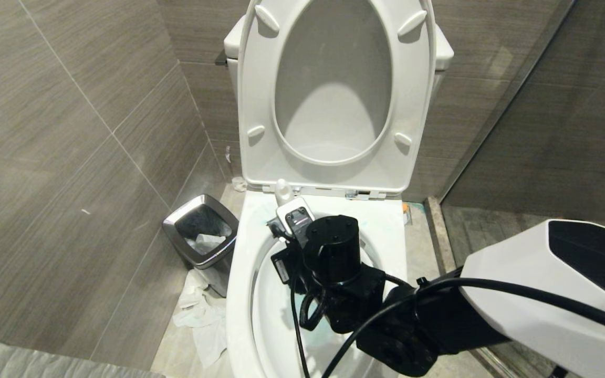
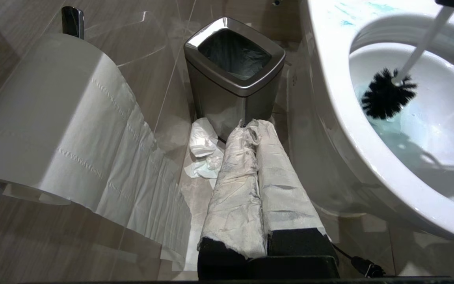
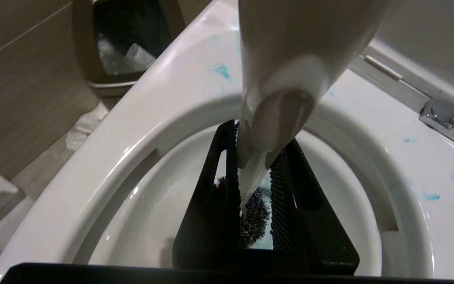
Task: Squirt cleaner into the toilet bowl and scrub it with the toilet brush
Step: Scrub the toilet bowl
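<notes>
Right gripper [image 3: 256, 185] pinches brush [image 2: 386, 94] handle over bowl [image 1: 239, 294], hiding basin in head view. Bristles in blue cleaner [image 2: 392, 130]. Bin [image 2: 235, 67], black liner, beside bowl; tissue [image 2: 203, 150] on floor. Left gripper [image 2: 256, 181] pressed together, paper-wrapped.

- The floor [image 2: 164, 71] is laid with large glossy beige-grey tiles.
- The toilet bowl [image 1: 239, 294] stands on it, its base meeting the tiles.
- 1 small square steel bin [image 2: 233, 79] with a black liner stands on the floor just beside the bowl, near the wall.
- Crumpled white tissue [image 2: 203, 150] lies on the tiles at the foot of the bin, near the wall.
</notes>
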### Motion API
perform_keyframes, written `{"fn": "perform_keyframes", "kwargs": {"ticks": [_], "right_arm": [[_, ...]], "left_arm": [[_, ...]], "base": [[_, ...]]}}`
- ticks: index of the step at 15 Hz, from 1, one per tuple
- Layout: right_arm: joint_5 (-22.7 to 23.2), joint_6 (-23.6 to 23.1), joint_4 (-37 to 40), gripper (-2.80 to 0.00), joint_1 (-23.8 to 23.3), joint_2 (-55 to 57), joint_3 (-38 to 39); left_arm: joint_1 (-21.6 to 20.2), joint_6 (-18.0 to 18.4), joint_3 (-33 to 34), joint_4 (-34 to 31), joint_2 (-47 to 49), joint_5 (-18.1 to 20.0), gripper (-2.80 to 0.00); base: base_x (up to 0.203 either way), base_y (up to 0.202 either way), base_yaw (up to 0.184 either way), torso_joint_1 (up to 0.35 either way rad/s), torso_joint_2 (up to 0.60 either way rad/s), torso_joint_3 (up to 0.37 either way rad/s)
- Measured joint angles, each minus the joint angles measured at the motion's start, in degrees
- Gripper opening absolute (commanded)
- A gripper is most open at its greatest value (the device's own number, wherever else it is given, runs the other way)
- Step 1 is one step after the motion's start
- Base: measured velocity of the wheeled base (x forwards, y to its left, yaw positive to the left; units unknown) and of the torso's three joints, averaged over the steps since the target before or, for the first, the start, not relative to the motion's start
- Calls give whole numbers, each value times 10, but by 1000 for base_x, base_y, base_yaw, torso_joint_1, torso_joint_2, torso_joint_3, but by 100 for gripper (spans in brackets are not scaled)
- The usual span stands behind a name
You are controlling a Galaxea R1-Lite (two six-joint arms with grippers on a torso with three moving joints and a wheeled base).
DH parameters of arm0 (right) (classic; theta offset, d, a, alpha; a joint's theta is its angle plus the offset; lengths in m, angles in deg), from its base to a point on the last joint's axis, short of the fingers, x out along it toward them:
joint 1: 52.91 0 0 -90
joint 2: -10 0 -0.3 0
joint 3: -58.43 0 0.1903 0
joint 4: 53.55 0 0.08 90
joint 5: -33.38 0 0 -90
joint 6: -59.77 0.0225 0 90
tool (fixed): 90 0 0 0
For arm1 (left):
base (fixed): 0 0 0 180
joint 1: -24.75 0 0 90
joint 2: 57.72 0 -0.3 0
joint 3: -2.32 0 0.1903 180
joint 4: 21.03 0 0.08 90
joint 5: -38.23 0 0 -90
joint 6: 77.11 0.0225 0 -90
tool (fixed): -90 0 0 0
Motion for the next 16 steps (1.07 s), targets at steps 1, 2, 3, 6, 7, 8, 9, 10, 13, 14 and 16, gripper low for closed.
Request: {"fn": "perform_keyframes", "kwargs": {"ticks": [1, 2, 3, 6, 7, 8, 9, 10, 13, 14, 16], "right_arm": [[0, 0, 0, -280, 11, -13, 24], [0, 0, 0, -280, 19, -27, 49], [0, 0, 0, -280, 26, -45, 81], [1, 8, -2, -280, 32, -106, 173], [2, 12, -2, -280, 26, -125, 199], [2, 14, -2, -280, 15, -140, 215], [2, 14, -2, -280, 1, -150, 224], [2, 14, -3, -280, -13, -158, 228], [4, 15, -4, -280, -55, -160, 209], [4, 15, -4, -280, -61, -158, 198], [5, 13, -3, -280, -65, -156, 184]], "left_arm": [[0, 0, 0, 0, 0, 0, -280], [0, 0, 0, 0, 0, 0, -280], [0, 0, 0, 0, 0, 0, -280], [0, 0, 0, 0, 0, 0, -280], [0, 0, 0, 0, 0, 0, -280], [0, 0, 0, 0, 0, 0, -280], [0, 0, 0, 0, 0, 0, -280], [0, 0, 0, 0, 0, 0, -280], [0, 0, 0, 0, 0, 0, -280], [0, 0, 0, 0, 0, 0, -280], [0, 0, 0, 0, 0, 0, -280]], "base": [[0, 0, 0, 0, 0, 0], [0, 0, 0, 0, 0, 0], [0, 0, 0, 0, 0, 0], [0, 0, 0, 0, 0, 0], [0, 0, 0, 0, 0, 0], [0, 0, 0, 0, 0, 0], [0, 0, 0, 0, 0, 0], [0, 0, 0, 0, 0, 0], [0, 0, 0, 0, 0, 0], [0, 0, 0, 0, 0, 0], [0, 0, 0, 0, 0, 0]]}}
